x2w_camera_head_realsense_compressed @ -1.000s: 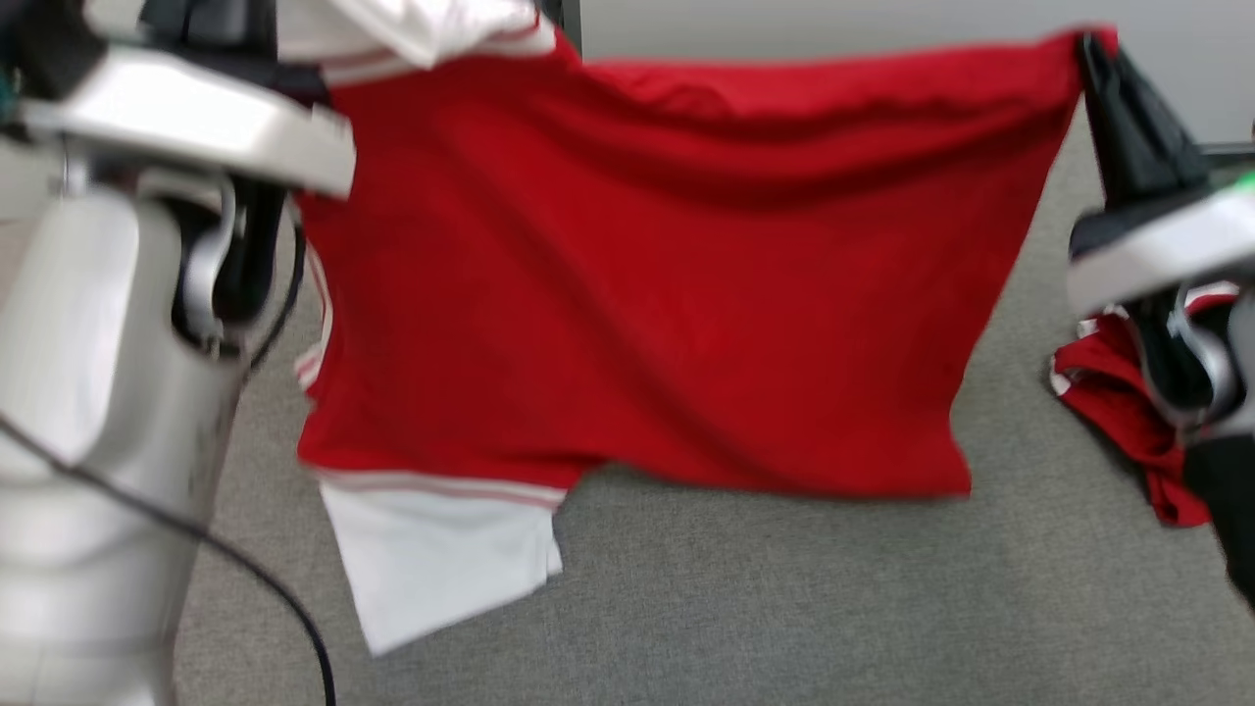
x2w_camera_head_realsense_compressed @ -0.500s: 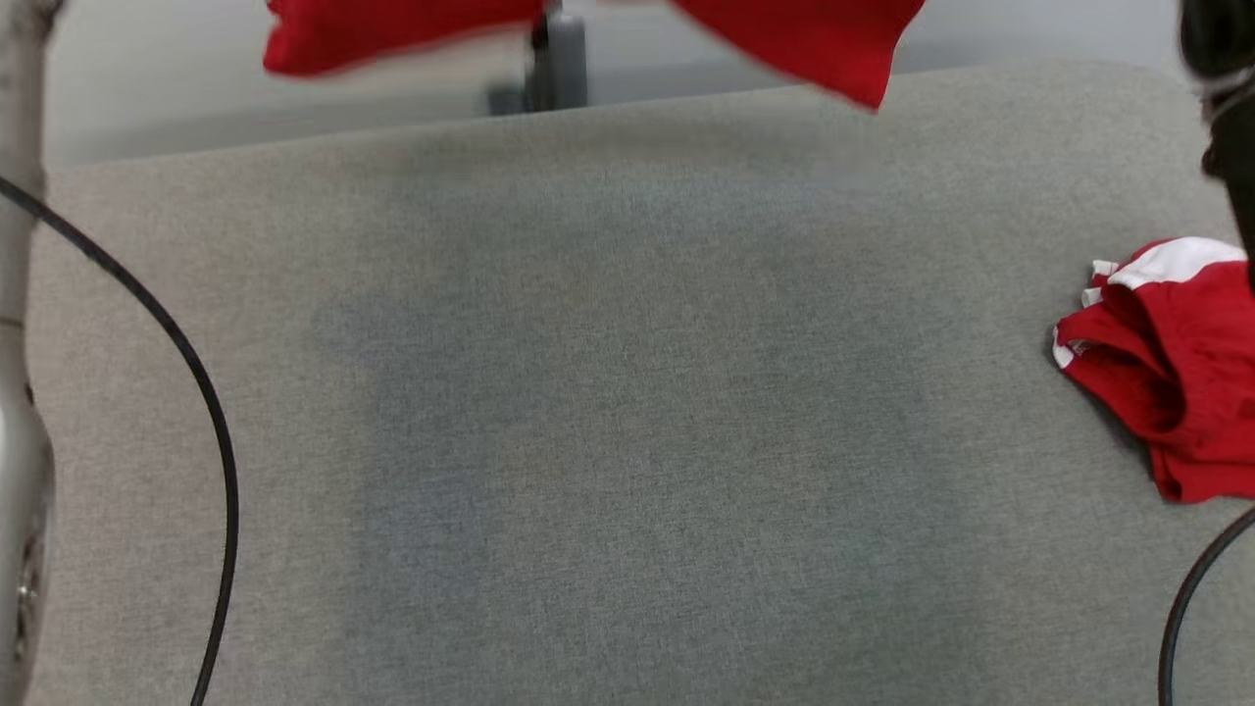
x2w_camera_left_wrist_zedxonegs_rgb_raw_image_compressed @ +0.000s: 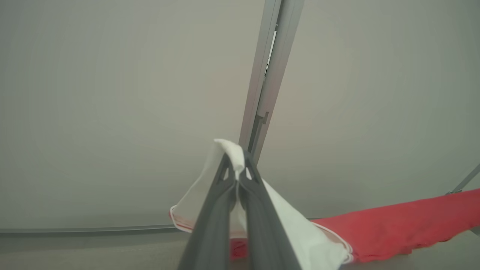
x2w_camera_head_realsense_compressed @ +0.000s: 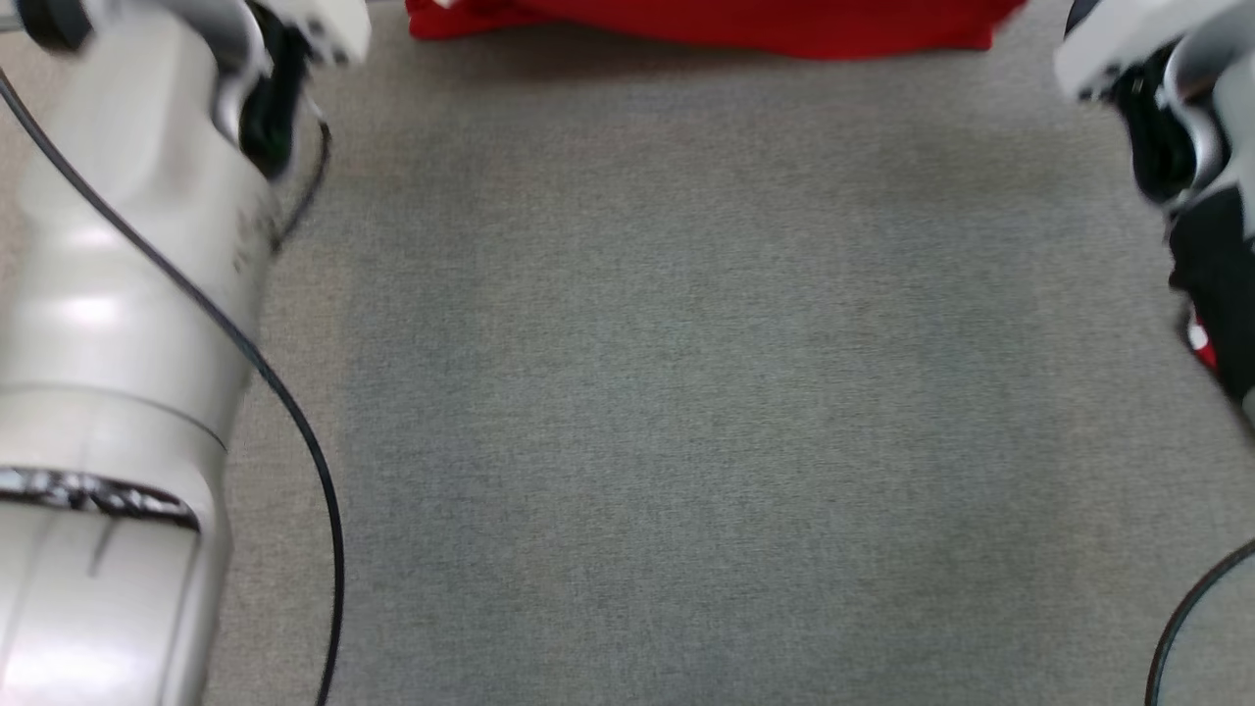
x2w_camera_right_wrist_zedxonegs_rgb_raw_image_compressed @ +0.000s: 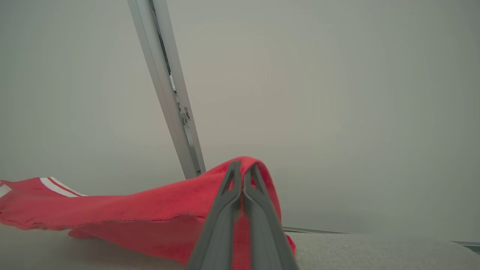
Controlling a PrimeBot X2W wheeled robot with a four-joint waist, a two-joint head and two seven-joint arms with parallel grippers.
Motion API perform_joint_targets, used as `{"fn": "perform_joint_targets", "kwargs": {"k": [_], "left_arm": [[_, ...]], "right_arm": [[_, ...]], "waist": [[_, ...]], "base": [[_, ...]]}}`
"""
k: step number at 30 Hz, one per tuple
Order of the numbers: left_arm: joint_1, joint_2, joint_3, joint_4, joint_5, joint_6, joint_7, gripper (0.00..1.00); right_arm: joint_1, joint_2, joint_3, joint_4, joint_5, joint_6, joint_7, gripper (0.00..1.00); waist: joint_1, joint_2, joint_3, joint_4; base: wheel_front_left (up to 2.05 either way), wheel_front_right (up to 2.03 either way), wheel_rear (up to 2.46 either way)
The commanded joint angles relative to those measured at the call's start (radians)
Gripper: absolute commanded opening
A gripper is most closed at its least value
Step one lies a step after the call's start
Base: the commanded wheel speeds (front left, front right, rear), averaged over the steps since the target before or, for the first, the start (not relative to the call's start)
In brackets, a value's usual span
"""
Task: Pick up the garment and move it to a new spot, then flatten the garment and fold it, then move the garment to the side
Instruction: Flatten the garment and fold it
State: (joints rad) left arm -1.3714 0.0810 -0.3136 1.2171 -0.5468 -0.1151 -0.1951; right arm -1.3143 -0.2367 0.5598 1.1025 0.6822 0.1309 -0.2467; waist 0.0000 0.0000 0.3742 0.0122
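— How many grippers do you count?
— Two. The left gripper (x2w_camera_left_wrist_zedxonegs_rgb_raw_image_compressed: 237, 159) has its fingers pressed together on a white sleeve of the garment (x2w_camera_left_wrist_zedxonegs_rgb_raw_image_compressed: 393, 225). The right gripper (x2w_camera_right_wrist_zedxonegs_rgb_raw_image_compressed: 244, 167) is clamped the same way on a red edge of it.
— And only one garment?
— One between them, red with two white sleeves and thin stripes. It is stretched from grip to grip, and its lower part seems to lie on the far side of the grey table (x2w_camera_head_realsense_compressed: 686, 392).
— What else?
— Two black cables (x2w_camera_head_realsense_compressed: 294, 422), one at each side of the table. One metal post (x2w_camera_left_wrist_zedxonegs_rgb_raw_image_compressed: 270, 75) stands behind, before a plain wall. Beside the right arm there is one small red bit (x2w_camera_head_realsense_compressed: 1201, 343); I cannot tell what it is.
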Motion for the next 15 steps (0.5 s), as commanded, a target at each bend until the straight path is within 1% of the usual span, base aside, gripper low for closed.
{"fn": "perform_joint_targets", "kwargs": {"k": [1,4,5,6,8,9,10,12,15], "left_arm": [[0.052,-0.002,0.006,0.006,-0.021,-0.007,-0.021,0.0],[0.135,-0.01,-0.005,-0.004,-0.022,-0.012,-0.049,0.0],[0.135,-0.01,-0.005,-0.004,-0.022,-0.012,-0.049,0.0],[0.17,-0.014,-0.014,-0.01,-0.018,-0.014,-0.055,0.0],[0.238,-0.01,-0.018,-0.033,-0.017,-0.016,-0.064,0.0],[0.274,-0.002,-0.019,-0.051,-0.011,-0.014,-0.066,0.0],[0.304,0.003,-0.014,-0.082,-0.01,-0.014,-0.068,0.0],[0.388,0.016,-0.001,-0.165,0.003,-0.006,-0.069,0.0],[0.54,0.032,0.021,-0.302,0.026,0.022,-0.068,0.0]], "right_arm": [[0.054,-0.016,0.027,-0.023,0.025,0.0,-0.006,0.0],[0.144,-0.043,0.064,-0.075,0.089,0.0,-0.015,0.0],[0.144,-0.043,0.064,-0.075,0.089,0.0,-0.015,0.0],[0.177,-0.052,0.076,-0.096,0.111,0.0,-0.015,0.0],[0.254,-0.072,0.099,-0.132,0.147,0.0,-0.018,0.0],[0.292,-0.069,0.108,-0.158,0.175,0.0,-0.02,0.0],[0.323,-0.074,0.125,-0.185,0.181,0.0,-0.02,0.0],[0.384,-0.094,0.113,-0.235,0.211,0.0,-0.021,0.0],[0.501,-0.101,0.097,-0.308,0.209,0.0,-0.021,0.0]], "waist": [[0.0,0.0,0.02,0.02],[0.0,0.0,0.008,0.021],[0.0,0.0,0.008,0.021],[0.0,0.0,0.003,0.021],[0.0,0.0,-0.01,0.02],[0.0,0.0,-0.017,0.016],[0.0,0.0,-0.021,0.015],[0.0,0.0,-0.033,0.011],[0.0,0.0,-0.057,0.001]], "base": [[0.0,0.0,0.0],[0.0,0.0,0.0],[0.0,0.0,0.0],[0.0,0.0,0.0],[0.0,0.0,0.0],[0.0,0.0,0.0],[0.0,0.0,0.0],[0.0,0.0,0.0],[0.0,0.0,0.0]]}}
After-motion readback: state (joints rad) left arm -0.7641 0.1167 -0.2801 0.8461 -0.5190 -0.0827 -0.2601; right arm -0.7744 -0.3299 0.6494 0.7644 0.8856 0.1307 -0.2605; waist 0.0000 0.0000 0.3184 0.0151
